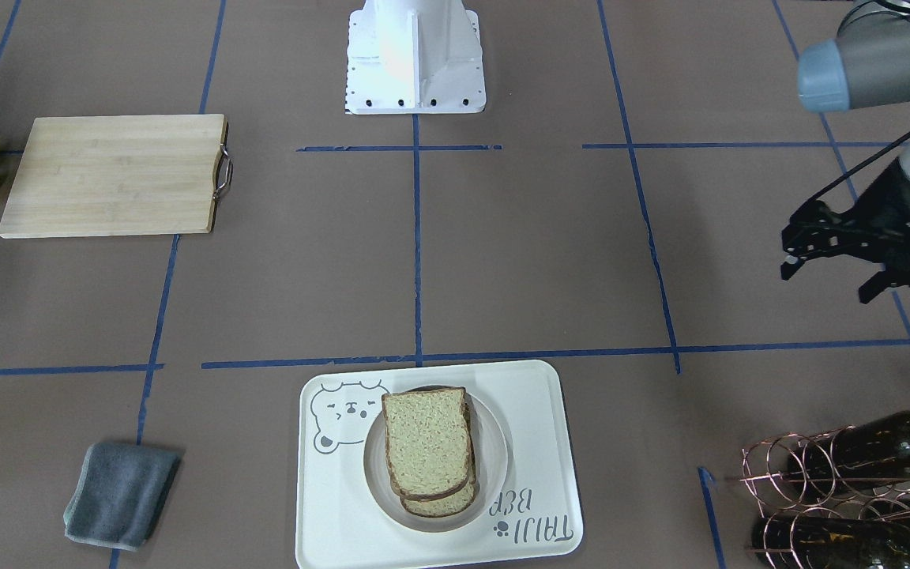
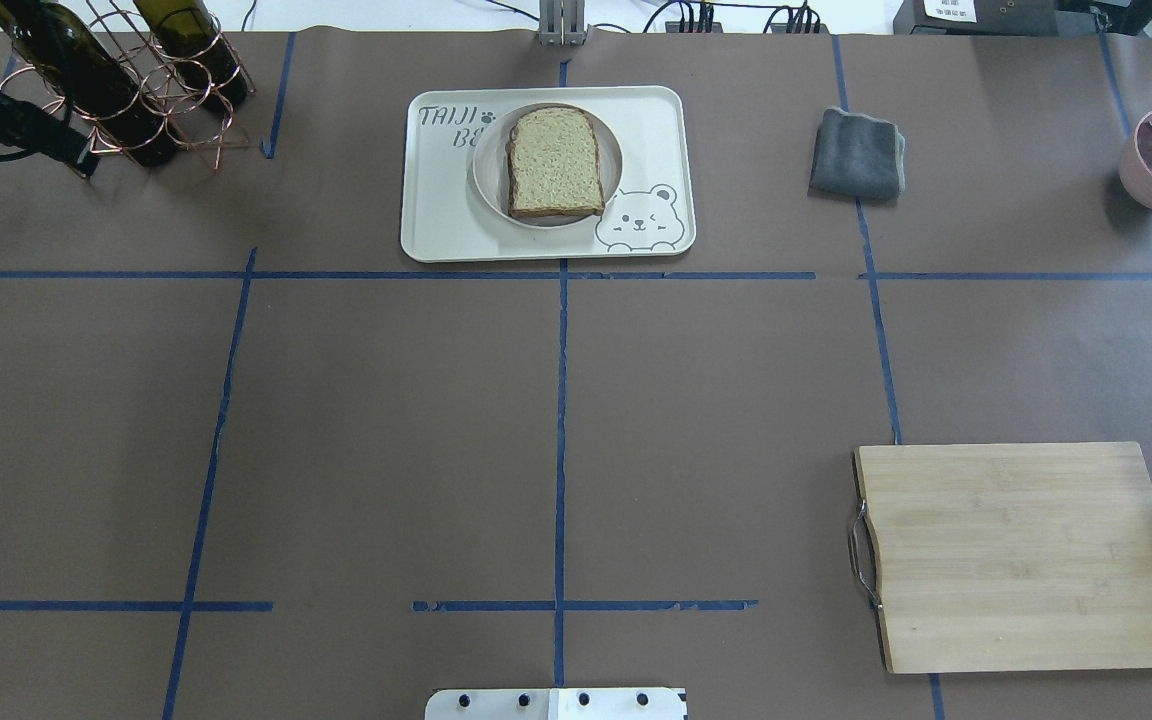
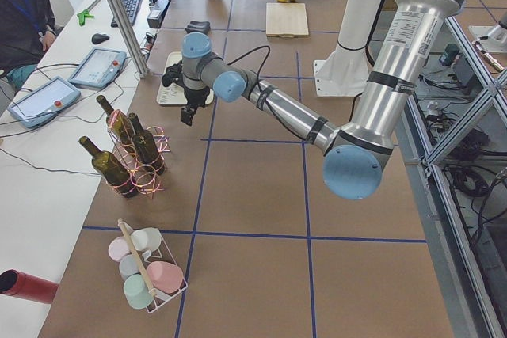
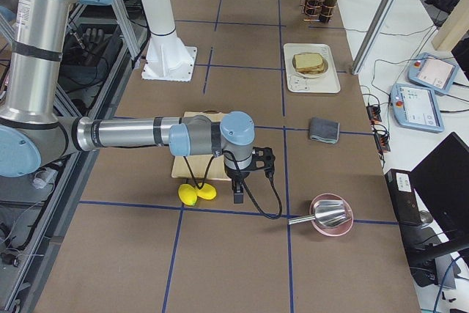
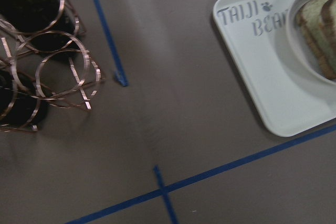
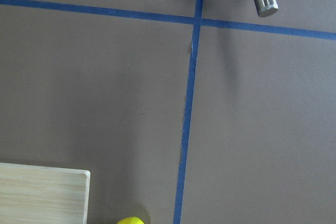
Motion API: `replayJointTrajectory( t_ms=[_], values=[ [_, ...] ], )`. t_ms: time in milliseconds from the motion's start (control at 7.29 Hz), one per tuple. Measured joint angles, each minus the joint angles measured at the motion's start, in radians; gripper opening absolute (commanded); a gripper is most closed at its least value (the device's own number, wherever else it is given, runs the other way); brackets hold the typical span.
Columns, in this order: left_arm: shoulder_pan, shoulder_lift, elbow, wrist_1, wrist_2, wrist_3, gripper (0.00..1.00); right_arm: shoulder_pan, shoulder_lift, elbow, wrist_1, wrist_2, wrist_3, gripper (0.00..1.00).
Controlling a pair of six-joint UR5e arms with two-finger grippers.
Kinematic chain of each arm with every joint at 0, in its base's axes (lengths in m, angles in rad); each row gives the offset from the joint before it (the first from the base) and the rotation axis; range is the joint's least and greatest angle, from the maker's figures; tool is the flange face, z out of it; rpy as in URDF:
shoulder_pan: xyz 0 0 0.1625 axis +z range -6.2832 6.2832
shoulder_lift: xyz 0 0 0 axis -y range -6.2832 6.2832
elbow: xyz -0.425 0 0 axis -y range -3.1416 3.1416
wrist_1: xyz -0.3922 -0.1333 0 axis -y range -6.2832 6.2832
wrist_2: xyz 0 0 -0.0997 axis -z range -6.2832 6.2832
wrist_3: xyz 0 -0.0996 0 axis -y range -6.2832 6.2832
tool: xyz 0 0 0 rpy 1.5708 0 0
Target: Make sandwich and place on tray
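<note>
The table [image 1: 534,237] is seen steeply from above by the front-facing camera, which is placed across from the robot base [image 1: 415,63], so the tray [image 1: 538,442] lies near the lower edge. The overhead camera is set above the base and looks forward and down. There the same tray is shown at the far side, and the cutting board [image 2: 1026,555] is shared by both views. The two side cameras are mounted high at the table's ends and are directed along it. The left wrist camera is held close over the table, where a tray corner and the bottle rack [image 5: 58,61] are caught. The right wrist camera is pointed straight down, close, at a board corner and a lemon [image 6: 128,220].
</note>
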State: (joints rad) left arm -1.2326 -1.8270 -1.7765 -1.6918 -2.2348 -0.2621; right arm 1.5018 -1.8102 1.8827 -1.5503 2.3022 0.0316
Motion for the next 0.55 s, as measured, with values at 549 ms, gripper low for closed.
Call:
replayJointTrajectory(
  t_ms=[549],
  values=[
    [-0.164,0.262,0.021,0.002,-0.074,0.192,1.0,0.0,-0.005,-0.002,0.002,0.006,-0.002,1.0]
  ],
)
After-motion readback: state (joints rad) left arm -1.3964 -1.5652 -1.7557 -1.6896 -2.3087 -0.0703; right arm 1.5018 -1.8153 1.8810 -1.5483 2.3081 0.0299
